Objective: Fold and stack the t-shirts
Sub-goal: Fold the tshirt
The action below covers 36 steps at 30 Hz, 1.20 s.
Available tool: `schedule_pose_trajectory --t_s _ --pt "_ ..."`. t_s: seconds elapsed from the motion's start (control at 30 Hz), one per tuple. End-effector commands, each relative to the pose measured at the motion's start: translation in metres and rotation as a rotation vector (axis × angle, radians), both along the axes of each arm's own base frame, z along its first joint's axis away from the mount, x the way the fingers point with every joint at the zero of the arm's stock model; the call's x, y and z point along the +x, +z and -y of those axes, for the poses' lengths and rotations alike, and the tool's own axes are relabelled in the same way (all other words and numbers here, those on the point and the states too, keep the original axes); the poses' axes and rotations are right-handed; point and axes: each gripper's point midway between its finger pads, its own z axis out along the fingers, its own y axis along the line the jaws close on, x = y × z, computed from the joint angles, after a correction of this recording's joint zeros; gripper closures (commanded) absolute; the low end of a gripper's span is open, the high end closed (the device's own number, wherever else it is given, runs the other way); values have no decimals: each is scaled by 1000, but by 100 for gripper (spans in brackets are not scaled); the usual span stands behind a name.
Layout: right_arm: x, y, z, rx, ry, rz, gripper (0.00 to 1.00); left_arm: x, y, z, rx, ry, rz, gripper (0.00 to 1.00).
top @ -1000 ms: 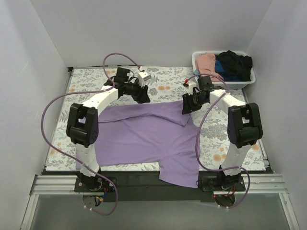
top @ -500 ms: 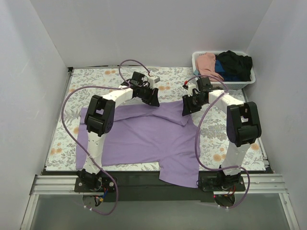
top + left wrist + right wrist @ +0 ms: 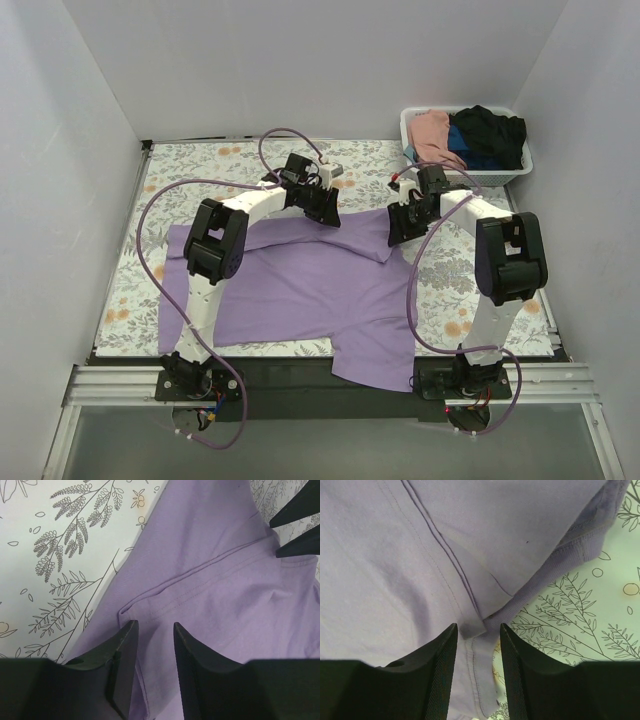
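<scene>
From above, the lavender shirt [image 3: 300, 285] lies spread over the middle of the desk [image 3: 125, 290], a soft matt cloth with shallow wrinkles. One lobe of it droops over the desk's near edge at lower centre. The desk has a pale covering printed with grey sprigs and orange blossoms. My left tool [image 3: 326, 208] sits at the shirt's far edge, just above centre, and my right tool [image 3: 398, 228] sits at the same edge a little to the right. In the upper right stands a white slatted plastic basket [image 3: 520, 166], holding a crumpled pink shirt [image 3: 430, 130], a blue shirt [image 3: 470, 152] and a black shirt [image 3: 492, 128].

In the left wrist view, my left tool's two black wedge-shaped fingers [image 3: 122, 655] rise from the bottom edge with a narrow gap between them. They are parted, and smooth lavender cloth lies in the gap, unpinched. A double-stitched seam runs diagonally toward the upper right, where the dark pointed tips of my right tool show. Printed desk covering fills the left of the frame.

In the right wrist view, my right tool's fingers are likewise slightly apart. A small folded tab of hem lies between the tips, not clamped. A ribbed band curves along the right of the cloth, and a twin-stitched seam slants down from the upper left
</scene>
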Motion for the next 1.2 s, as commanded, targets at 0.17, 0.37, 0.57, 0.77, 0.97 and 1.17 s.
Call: schedule_pose_trajectory --t_s 0.17,0.37,0.57,0.77,0.97,1.17 --pt "-3 7 -8 59 44 -1 67 4 26 14 -47 -37 62 77" --pt "-3 7 -10 71 45 -18 71 3 28 17 -59 -46 62 78" --pt "0 15 -11 74 47 1 99 0 39 18 -82 -61 83 100" --pt "-7 31 -14 103 102 50 99 -17 72 11 -113 -115 170 100" --pt "-20 32 -11 97 161 79 99 -30 80 -2 -104 -97 232 96" --pt "-21 27 -12 99 156 57 99 2 60 -1 -24 17 173 70"
